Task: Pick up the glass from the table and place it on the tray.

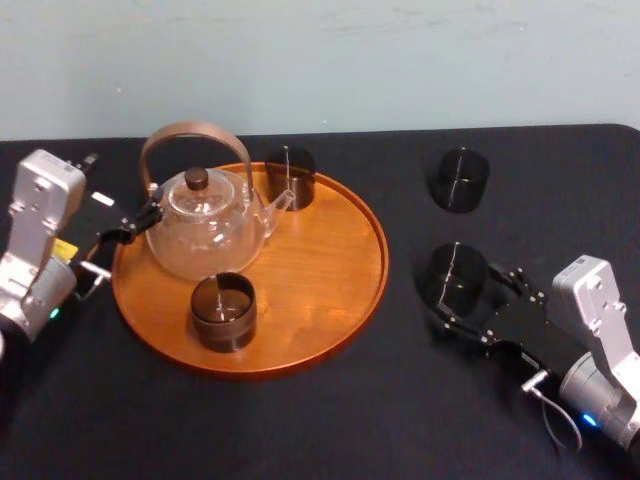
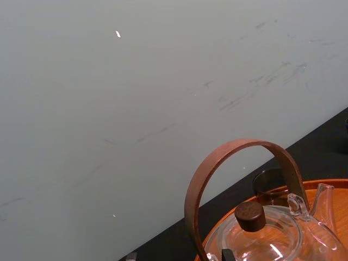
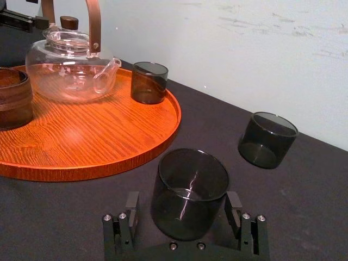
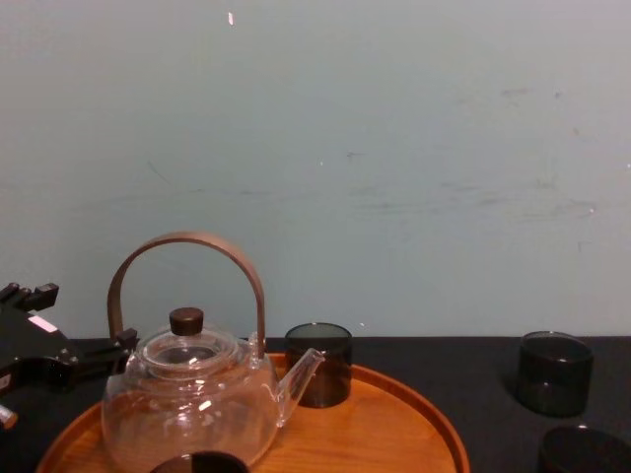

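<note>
Glass (image 3: 190,185) between right end effector (image 3: 182,200) fingers

Glossy grained wood tray (image 1: 325,275); matt black table (image 1: 300,430); smoky shiny glass (image 3: 190,190).

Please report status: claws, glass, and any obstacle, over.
Right claw open, straddling near glass on table, not lifted. Left claw beside teapot, at left edge of tray. Nothing between glass and tray.
</note>
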`<state>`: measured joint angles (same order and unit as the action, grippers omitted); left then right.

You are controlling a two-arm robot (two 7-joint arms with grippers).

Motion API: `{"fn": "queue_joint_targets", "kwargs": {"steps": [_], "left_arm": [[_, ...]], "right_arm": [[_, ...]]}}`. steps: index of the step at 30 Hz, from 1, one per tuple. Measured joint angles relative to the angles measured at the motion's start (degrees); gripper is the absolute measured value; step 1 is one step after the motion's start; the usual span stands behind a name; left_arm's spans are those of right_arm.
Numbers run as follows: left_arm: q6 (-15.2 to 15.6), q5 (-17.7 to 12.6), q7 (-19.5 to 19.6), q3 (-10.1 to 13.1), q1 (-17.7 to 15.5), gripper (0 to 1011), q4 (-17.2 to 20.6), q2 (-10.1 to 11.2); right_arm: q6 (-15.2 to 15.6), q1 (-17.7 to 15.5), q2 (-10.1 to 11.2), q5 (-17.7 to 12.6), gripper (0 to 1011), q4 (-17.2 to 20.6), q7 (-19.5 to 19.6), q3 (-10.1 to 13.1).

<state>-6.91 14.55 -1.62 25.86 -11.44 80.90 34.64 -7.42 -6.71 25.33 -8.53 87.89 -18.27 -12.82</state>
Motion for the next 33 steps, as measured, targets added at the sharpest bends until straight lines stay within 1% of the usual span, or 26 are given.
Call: {"fn": "queue_joint_targets", "kwargs": {"steps": [10,21,26,33], "left_arm": [[0.0,0.0,0.0,0.0,0.0,1009,0.0,0.0],[0.0,0.0,0.0,0.0,0.0,1009,0.0,0.0],[0.0,0.0,0.0,0.0,0.0,1010,0.0,0.0],[0.0,0.0,0.0,0.0,0.0,1009,0.0,0.0]], "right_arm": [[0.2,-0.2,-1.0,0.5,1002,-0.6,-0.7,1.0],[0.8,0.5,-1.9,0.6,1002,-1.7,-1.0,1.5],[1.1,1.5,-2.3,0.6,1002,-2.4,-1.5,1.3],[1.4,3.8,-3.0,0.6,1002,-4.1,-2.4,0.4]]}}
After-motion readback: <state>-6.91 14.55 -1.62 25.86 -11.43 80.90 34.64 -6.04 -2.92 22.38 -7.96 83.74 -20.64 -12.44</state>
